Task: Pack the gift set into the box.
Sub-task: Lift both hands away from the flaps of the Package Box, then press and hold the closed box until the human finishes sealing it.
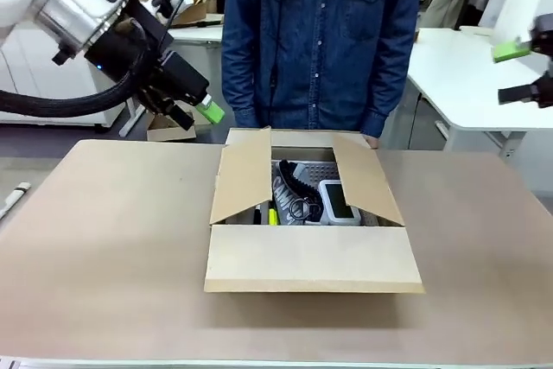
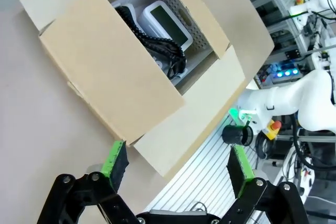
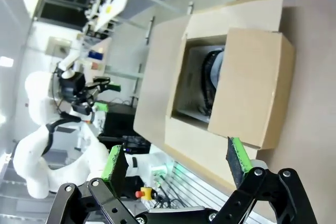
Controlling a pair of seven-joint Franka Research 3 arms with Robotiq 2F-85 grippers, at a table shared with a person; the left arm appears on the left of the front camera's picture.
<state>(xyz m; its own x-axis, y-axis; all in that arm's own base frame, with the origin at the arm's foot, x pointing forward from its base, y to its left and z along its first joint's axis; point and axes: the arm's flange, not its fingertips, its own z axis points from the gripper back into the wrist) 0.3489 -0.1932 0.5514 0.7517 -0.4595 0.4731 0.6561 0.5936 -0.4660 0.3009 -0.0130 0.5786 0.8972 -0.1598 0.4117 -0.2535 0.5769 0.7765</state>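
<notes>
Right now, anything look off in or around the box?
Nothing spilled or damaged. The tray sits inside the box, clock and marker in it. The left flap and right flap lean inward over the opening. The left claw and right claw are open, clear of it.

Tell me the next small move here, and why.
Probably lower the left gripper onto the left side flap and fold it down. The gift set already lies inside the box, its flaps stand open, and the right gripper, like the left, hangs open and empty.
</notes>
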